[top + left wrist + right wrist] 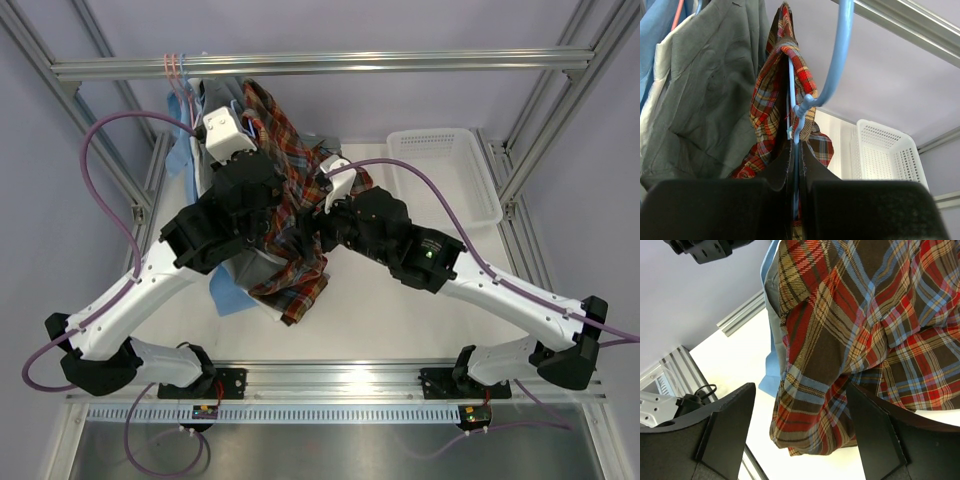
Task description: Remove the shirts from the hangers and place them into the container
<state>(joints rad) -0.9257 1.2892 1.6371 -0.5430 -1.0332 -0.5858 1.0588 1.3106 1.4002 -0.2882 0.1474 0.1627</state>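
The plaid shirt (pixel 774 102) hangs on a light blue hanger (pixel 836 60); my left gripper (pixel 796 167) is shut on that hanger's wire just below the hook's twist. A grey shirt (pixel 710 90), a white shirt (pixel 660 65) and a light blue shirt (pixel 655 30) hang to its left, with a pink hanger (pixel 678 14) above them. My right gripper (pixel 800 425) is open, with a hanging fold of the plaid shirt (pixel 840 340) between its fingers (pixel 727 425). From above, the left gripper (pixel 238 112) and right gripper (pixel 318 180) flank the plaid shirt (pixel 290 215). The white container (pixel 445 170) sits at the back right.
A metal rail (pixel 320 65) across the back carries the hanger hooks (pixel 177 70). Frame posts (pixel 545 120) stand just beyond the container. The light blue shirt's hem (pixel 769 372) hangs behind the plaid cloth. Purple cables (pixel 115 135) loop off both arms.
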